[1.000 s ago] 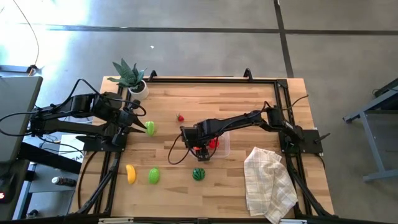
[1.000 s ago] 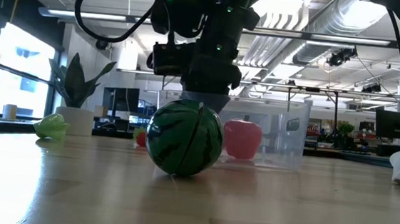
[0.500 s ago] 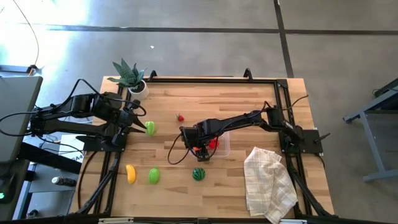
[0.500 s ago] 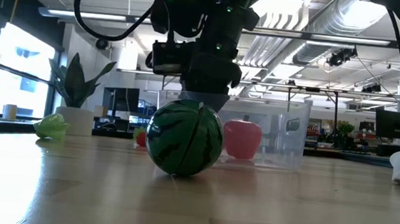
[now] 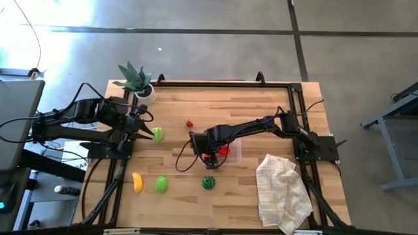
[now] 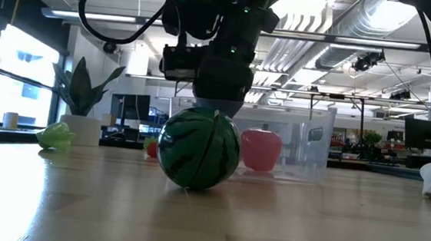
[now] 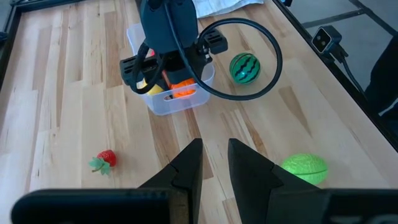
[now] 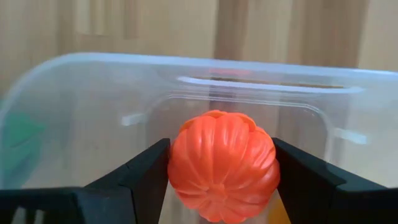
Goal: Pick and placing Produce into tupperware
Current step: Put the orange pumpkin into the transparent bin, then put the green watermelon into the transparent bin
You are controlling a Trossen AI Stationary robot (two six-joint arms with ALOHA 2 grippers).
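My right gripper (image 5: 209, 156) is over the near-left end of the clear tupperware (image 5: 232, 151), shut on an orange (image 8: 222, 165). A red pepper (image 6: 261, 149) sits inside the tupperware, and a yellow piece (image 7: 152, 87) shows in it too. The striped watermelon (image 5: 208, 182) rests on the table just near of the container. A banana (image 5: 137, 182) and a green piece (image 5: 161, 185) lie toward the near left, and a strawberry (image 5: 190, 123) lies farther back. My left gripper (image 7: 214, 155) waits at the table's left, narrowly open, beside another green piece (image 7: 305, 167). My right gripper pinches the orange by its two opposite sides (image 8: 180, 168) between its fingers (image 8: 146, 171). It comes from above, pointing down into the tupperware's open top (image 8: 249, 68). Whether the orange rests on the container's floor cannot be told.
A spiky potted plant (image 5: 137, 81) stands at the far-left corner. A white checked cloth (image 5: 282, 189) lies at the near right. Black frame rails (image 5: 222, 83) run along the table's edges. Bare wood lies between the strawberry and the far rail.
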